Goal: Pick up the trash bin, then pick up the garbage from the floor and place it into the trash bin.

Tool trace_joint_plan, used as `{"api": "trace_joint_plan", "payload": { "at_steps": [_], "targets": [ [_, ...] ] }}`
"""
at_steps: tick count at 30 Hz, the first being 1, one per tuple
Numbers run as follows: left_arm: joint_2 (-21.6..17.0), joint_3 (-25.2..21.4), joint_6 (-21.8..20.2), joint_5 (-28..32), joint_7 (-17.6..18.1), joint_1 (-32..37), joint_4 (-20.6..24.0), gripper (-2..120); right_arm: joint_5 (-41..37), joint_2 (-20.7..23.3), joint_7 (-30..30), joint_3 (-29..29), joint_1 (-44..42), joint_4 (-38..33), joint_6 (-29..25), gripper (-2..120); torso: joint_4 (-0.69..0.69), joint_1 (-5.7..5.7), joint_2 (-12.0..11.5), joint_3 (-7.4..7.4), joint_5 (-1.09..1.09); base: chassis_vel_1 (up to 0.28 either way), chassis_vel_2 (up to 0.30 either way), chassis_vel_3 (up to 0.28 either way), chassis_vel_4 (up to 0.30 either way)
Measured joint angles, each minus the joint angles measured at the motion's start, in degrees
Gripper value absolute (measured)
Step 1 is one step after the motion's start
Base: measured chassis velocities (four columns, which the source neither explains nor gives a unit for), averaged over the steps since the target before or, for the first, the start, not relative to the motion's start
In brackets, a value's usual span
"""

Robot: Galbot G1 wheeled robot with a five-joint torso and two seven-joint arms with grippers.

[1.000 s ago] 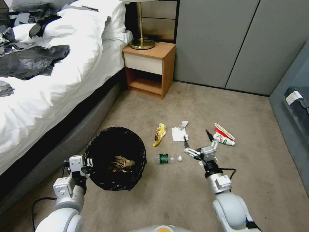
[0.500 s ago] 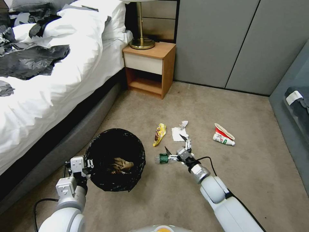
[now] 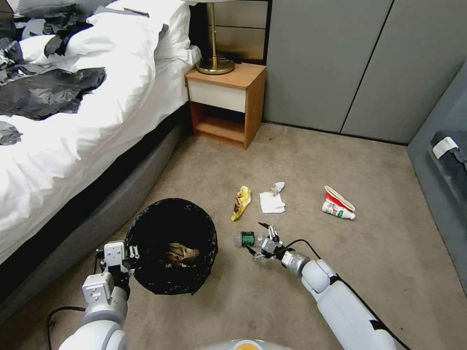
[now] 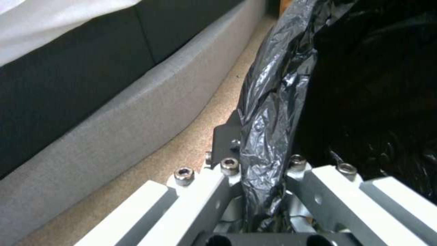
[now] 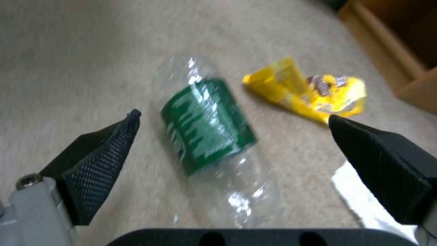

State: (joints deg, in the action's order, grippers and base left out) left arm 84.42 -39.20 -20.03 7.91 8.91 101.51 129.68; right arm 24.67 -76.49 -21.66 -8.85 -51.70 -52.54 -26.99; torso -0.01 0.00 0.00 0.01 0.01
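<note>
Black-lined trash bin [image 4: 273, 102] pinched by left gripper [image 4: 264, 191]; right gripper [image 5: 232, 130] straddles bottle [image 5: 207, 126].

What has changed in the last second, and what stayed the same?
The right gripper swung from near the squashed cup across to the bottle and now brackets it, fingers open, not yet closed. The trash bin, clamped at its rim by the left gripper, sank slightly nearer the robot. The bottle, wrapper, tissue and cup lie unmoved.

Head camera looks down from above; wrist cameras sit close (right shares the bottle [image 3: 249, 238]).
</note>
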Motion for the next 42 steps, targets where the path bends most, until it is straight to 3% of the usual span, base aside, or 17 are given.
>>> {"api": "trace_joint_plan", "payload": {
  "at_steps": [9,24,42],
  "targets": [
    [0.2,0.1,0.1,-0.5,0.1,0.5,0.4,1,3.6,-2.0,-1.5,-5.1,5.5,11.0,-3.7,100,0.00,0.00,0.0,0.00,-0.01,0.000,0.000,0.000,0.000],
    [1.0,0.2,0.5,-1.8,0.1,2.2,1.2,1,3.8,-5.2,-1.7,-5.6,11.5,19.2,-5.4,100,0.01,0.00,0.0,-0.01,-0.01,0.000,0.000,0.000,0.000],
    [1.0,-0.1,0.8,-1.8,0.1,2.3,1.1,1,3.1,-8.4,-3.3,-7.6,11.8,25.0,-5.5,100,0.00,0.00,0.0,-0.01,-0.01,0.000,0.000,0.000,0.000]
  ]
}}
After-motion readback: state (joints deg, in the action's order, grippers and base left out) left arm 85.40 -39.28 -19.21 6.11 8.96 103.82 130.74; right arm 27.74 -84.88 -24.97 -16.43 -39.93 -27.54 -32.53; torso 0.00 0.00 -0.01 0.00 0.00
